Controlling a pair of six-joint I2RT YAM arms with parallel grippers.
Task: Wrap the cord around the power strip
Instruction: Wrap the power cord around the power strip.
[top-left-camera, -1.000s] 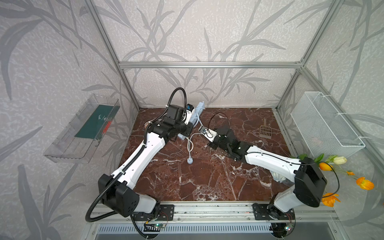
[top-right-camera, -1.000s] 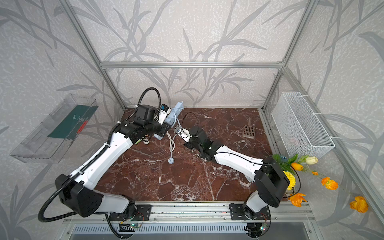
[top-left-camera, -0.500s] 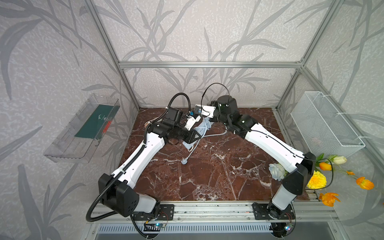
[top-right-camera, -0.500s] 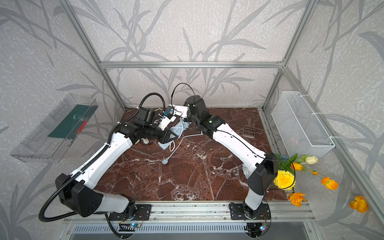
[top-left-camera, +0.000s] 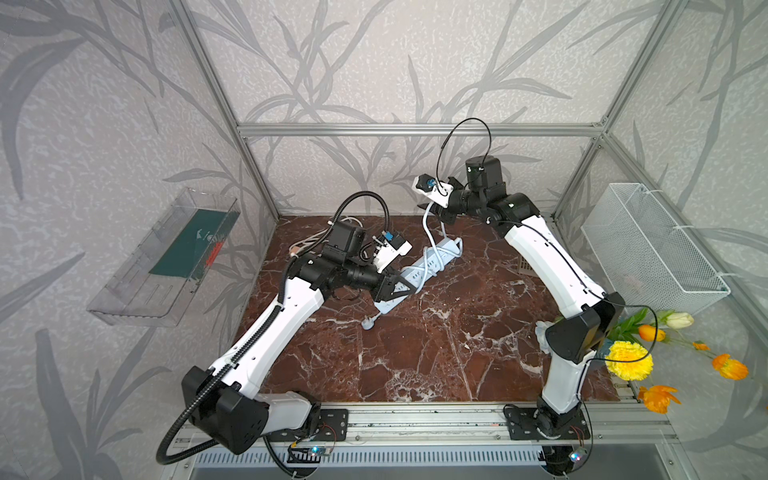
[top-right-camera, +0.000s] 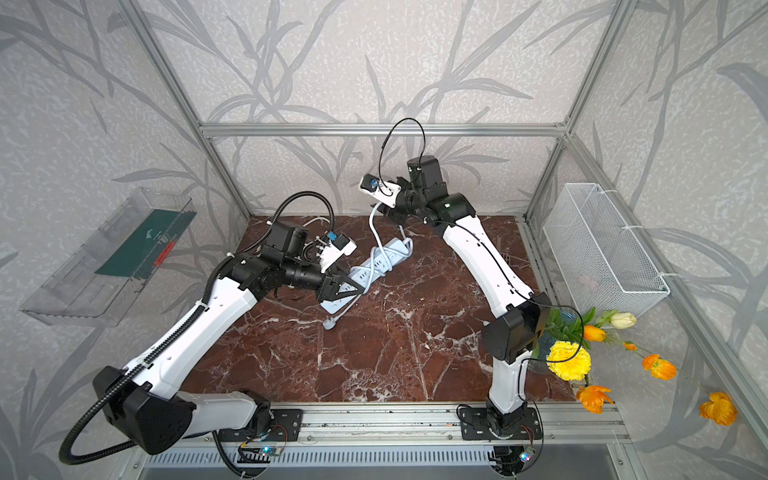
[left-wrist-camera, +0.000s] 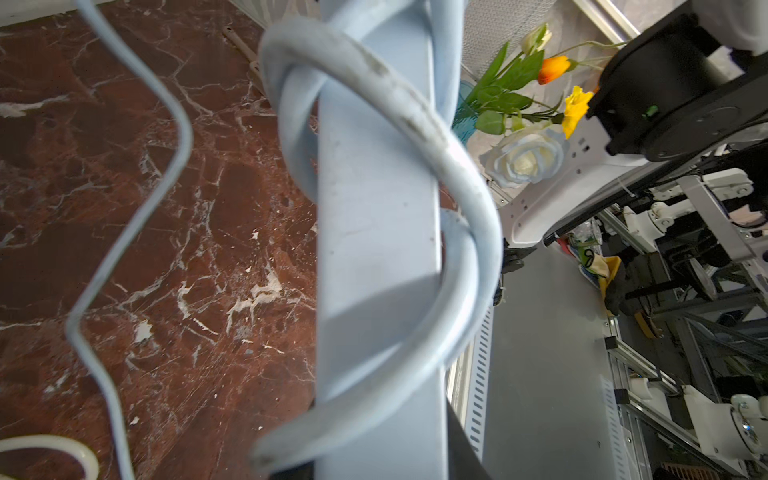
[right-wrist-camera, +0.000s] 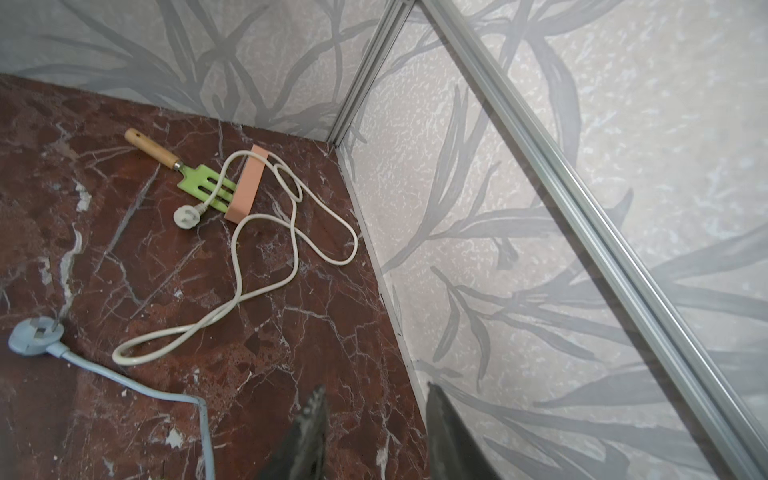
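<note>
The left gripper (top-right-camera: 347, 286) is clamping the near end of the power strip (top-right-camera: 380, 261). The cord (top-right-camera: 375, 232) is looping around the strip's middle and rising to the right gripper (top-right-camera: 388, 212), which is hovering beyond the strip's far end. The plug (top-right-camera: 329, 323) is lying on the marble tabletop (top-right-camera: 374, 357), just past the strip's near end.

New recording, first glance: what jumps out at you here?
The pale blue strip, held near one end by the left claw in the middle of the scene, with its cord crossed around it in loose loops. Behind it the right claw hangs partly open, high at the back, with a loop of cord hanging from its fingers. Bright flowers sit at the front right corner.
</note>
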